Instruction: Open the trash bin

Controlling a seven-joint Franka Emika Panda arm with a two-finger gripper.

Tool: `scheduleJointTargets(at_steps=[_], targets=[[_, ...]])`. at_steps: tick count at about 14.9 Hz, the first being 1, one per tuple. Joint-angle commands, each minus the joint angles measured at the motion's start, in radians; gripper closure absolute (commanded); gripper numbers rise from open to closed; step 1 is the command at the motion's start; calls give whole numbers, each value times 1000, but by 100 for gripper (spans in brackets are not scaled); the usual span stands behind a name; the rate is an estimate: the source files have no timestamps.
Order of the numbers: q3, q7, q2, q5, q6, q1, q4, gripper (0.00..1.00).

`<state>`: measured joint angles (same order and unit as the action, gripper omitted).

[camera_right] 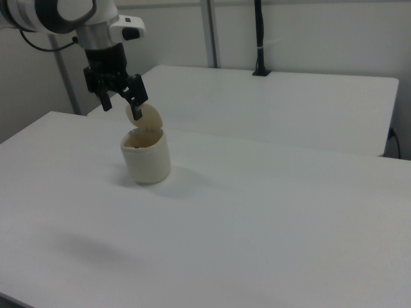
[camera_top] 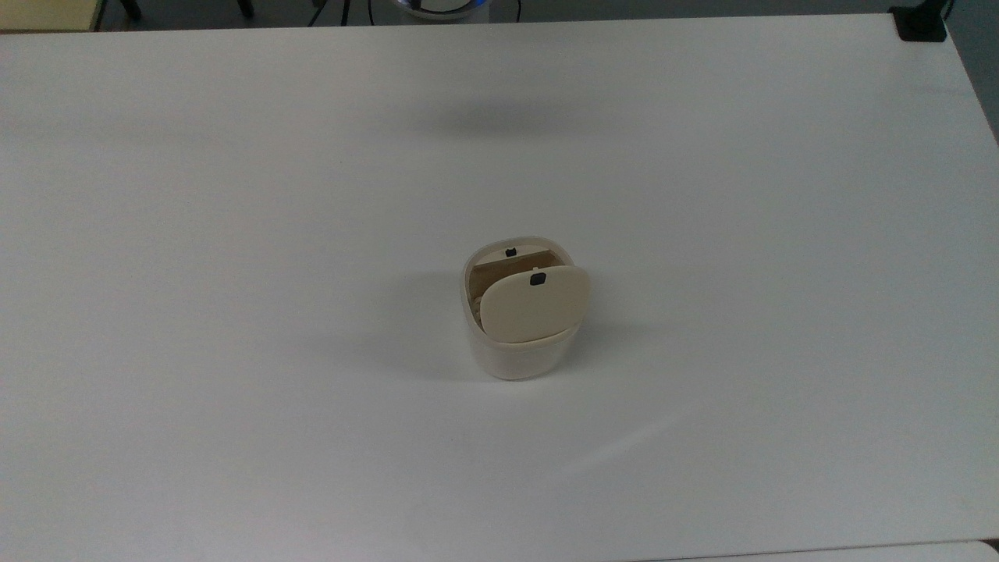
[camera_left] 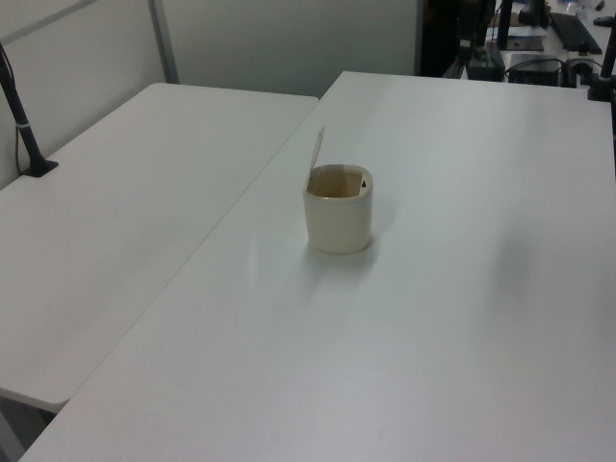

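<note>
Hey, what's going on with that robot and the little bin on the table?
A Franka arm is working on a small cream trash bin that stands by itself on a white table. The bin's beige lid is swung up on its hinge and the inside shows, so the bin is open. The gripper is high up and well away from the raised lid with its fingers apart, holding nothing. It doesn't touch the lid.

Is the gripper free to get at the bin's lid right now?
Likely yes: the gripper hangs open high up and well away from the upright lid of the bin, nothing between them.
</note>
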<state>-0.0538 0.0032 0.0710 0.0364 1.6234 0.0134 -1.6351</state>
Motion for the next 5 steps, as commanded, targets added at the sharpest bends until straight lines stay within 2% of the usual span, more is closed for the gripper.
scheduleJointTargets(at_steps=[1, 5], targets=[[31, -17, 16, 5, 1, -20, -22, 0], [31, -19, 13, 2, 19, -16, -23, 0]])
